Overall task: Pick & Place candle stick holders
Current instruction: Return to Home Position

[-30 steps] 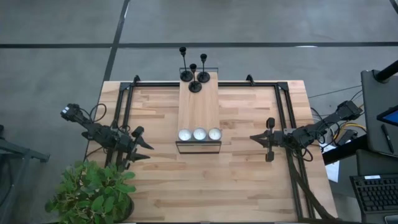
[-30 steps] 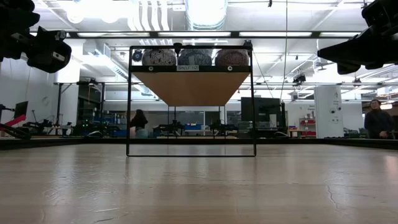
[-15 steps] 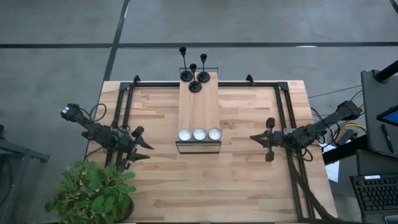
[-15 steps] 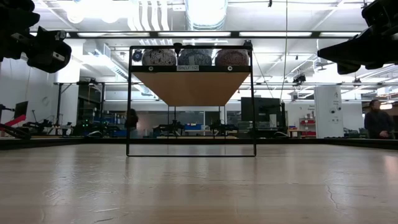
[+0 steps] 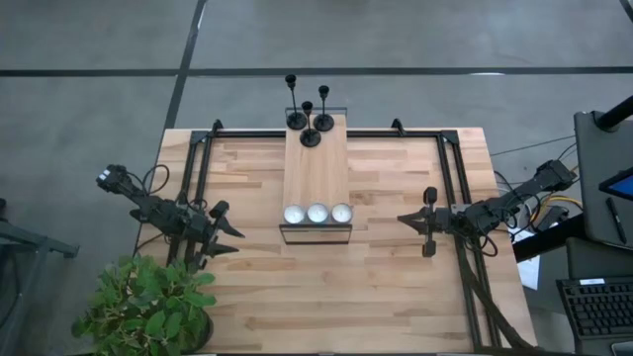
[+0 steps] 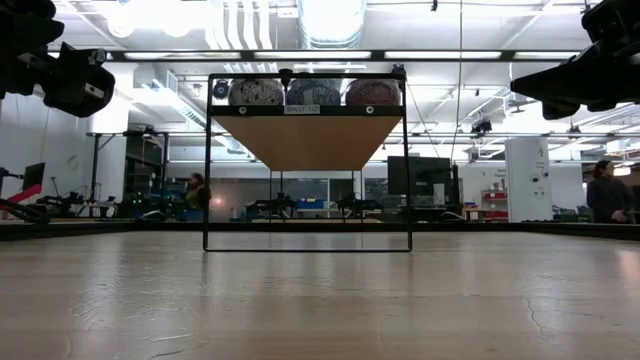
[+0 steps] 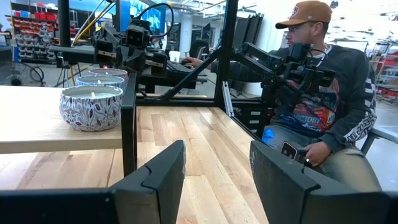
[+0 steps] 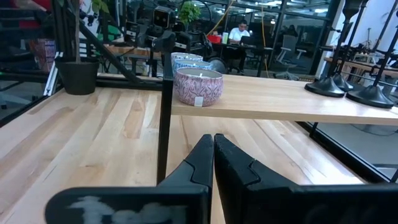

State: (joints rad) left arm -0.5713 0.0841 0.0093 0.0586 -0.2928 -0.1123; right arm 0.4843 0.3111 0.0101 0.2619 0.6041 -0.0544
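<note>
The shelf (image 5: 316,173) on the tabletop (image 5: 386,287) carries three candles (image 5: 317,213) in a row at its near end. At its far end are the three black holders (image 5: 311,137), close together. From above the candles are only white discs. The left wrist view shows them as patterned jars and also takes in a seated person (image 7: 323,106). The right wrist view shows the holders' round flat bases and thin stems. The left hand (image 5: 239,242) hangs released, fingers apart, near a plant (image 5: 148,307). The right hand (image 5: 406,220) is clenched on nothing, right of the shelf.
</note>
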